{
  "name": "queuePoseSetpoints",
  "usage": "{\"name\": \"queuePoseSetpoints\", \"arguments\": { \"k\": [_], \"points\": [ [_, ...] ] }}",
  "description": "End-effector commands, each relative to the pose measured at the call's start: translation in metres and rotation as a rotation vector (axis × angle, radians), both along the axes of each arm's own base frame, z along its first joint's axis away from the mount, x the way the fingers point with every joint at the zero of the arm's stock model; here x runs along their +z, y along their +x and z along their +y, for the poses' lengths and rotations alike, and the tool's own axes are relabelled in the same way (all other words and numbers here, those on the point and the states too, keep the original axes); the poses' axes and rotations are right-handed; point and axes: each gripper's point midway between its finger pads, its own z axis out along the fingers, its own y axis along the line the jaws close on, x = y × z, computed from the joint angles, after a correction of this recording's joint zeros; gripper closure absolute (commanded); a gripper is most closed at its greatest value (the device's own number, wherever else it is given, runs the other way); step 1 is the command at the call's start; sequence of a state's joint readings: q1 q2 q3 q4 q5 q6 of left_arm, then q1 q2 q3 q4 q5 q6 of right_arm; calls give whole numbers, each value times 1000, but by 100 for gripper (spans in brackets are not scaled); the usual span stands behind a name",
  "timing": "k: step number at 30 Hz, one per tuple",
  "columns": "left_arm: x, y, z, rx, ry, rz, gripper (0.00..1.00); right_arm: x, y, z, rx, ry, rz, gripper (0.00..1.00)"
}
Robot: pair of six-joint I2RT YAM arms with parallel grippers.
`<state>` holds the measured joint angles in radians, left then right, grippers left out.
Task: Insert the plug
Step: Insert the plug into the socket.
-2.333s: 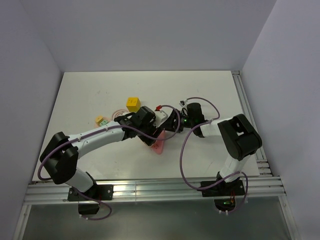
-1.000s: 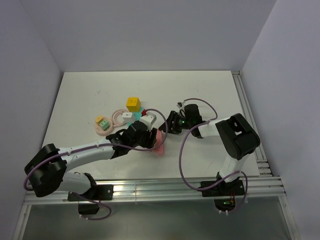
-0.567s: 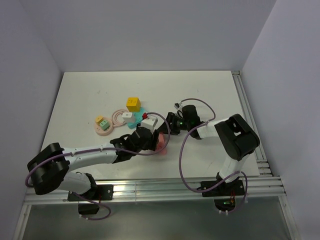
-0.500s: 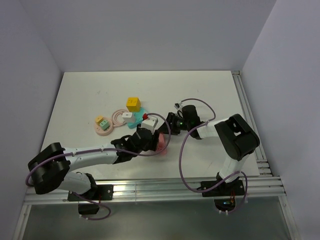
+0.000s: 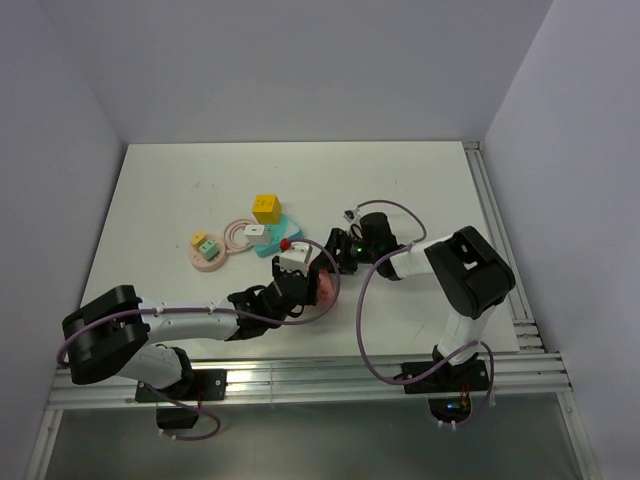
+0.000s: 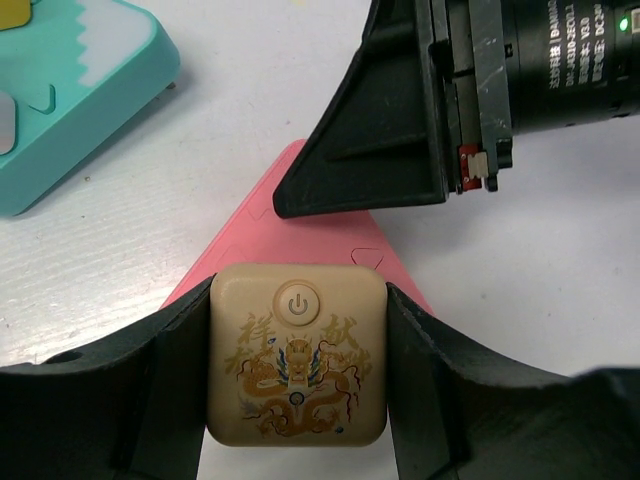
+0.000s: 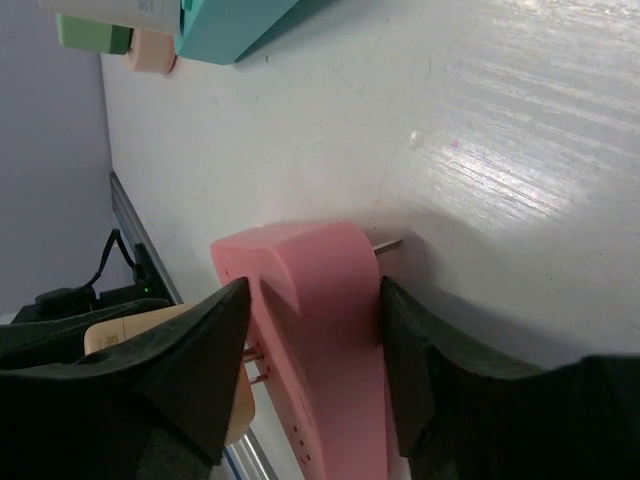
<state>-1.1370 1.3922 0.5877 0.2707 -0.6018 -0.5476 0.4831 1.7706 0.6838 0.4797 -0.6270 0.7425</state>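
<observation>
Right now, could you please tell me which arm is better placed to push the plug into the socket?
Left. The left fingers grip the beige plug, prongs pointing at the pink socket. The right fingers merely flank that socket.

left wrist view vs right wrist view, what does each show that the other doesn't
Only left wrist: the printed top of the beige plug, power symbol and dragon, clamped in the left gripper. Only right wrist: the plug's prongs at the pink socket block, and a green block. Both: plug, socket block, teal block, right gripper.
</observation>
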Motion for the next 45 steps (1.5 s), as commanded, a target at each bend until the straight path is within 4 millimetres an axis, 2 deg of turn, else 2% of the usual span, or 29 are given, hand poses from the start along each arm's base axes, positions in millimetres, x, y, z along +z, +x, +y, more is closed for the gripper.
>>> {"name": "queuePoseSetpoints", "arguments": {
  "k": [1,2,5,9,14,15,19,23,26,27,33,38,39,45],
  "points": [
    [-66,-32,28,-8,176,139,100,0,-2,6,27,16,-6,41],
    [-67,-33,27,-4,176,137,100,0,-3,6,27,20,0,52],
    [-72,-37,27,23,207,118,100,-1,-3,8,27,33,14,67],
    [-84,-45,25,37,266,106,100,-5,0,8,9,30,25,74],
    [-87,-53,21,22,266,112,100,-4,2,6,-2,26,21,77],
    [-82,-53,17,18,230,108,100,-4,2,6,-3,26,20,77],
    [-86,-58,24,14,179,114,100,-4,2,6,-7,25,21,79],
    [-89,-64,23,17,146,110,100,-5,1,7,-9,33,34,81],
    [-99,-71,21,37,181,115,100,-6,3,8,-13,32,44,83],
    [-105,-69,26,66,215,98,100,-7,3,8,-17,30,45,83],
    [-116,-83,22,95,251,73,100,-10,5,6,-32,13,54,84],
    [-125,-93,21,85,253,85,100,-11,5,6,-35,11,60,86],
    [-126,-94,16,73,226,90,100,-11,5,6,-34,13,59,86],
    [-145,-101,17,16,293,161,100,-11,5,6,-33,14,57,86]
  ]
}}
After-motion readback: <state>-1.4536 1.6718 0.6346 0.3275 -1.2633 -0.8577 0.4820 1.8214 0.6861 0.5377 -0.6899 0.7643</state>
